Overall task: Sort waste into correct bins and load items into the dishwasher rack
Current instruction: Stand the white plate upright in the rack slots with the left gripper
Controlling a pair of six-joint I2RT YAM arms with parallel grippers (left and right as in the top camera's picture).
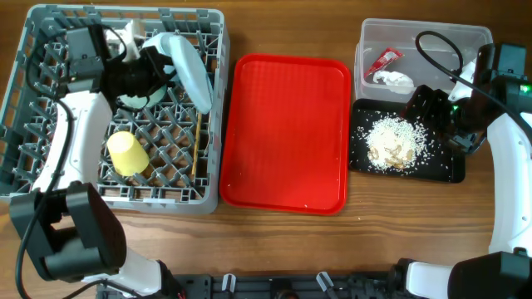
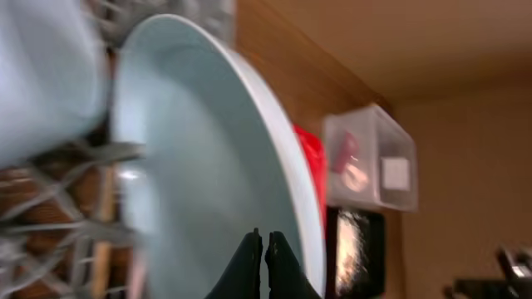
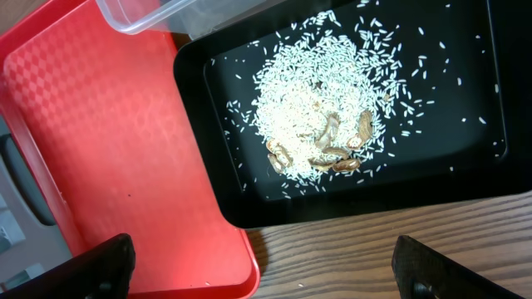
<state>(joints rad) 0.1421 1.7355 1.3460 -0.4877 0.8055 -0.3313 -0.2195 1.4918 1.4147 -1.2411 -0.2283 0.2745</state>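
The grey dishwasher rack holds the pale-blue plate standing on edge, a yellow cup, wooden chopsticks and a pale-green bowl partly under my arm. My left gripper is above the rack right beside the plate. In the blurred left wrist view its jaws are shut in front of the plate's face. My right gripper hovers open and empty over the black tray, which holds the rice crumbs. The clear tub holds the red wrapper and the white tissue.
The red serving tray lies between the rack and the bins. In the right wrist view the open jaws span the red tray's corner and bare wooden table, with the black tray and rice ahead.
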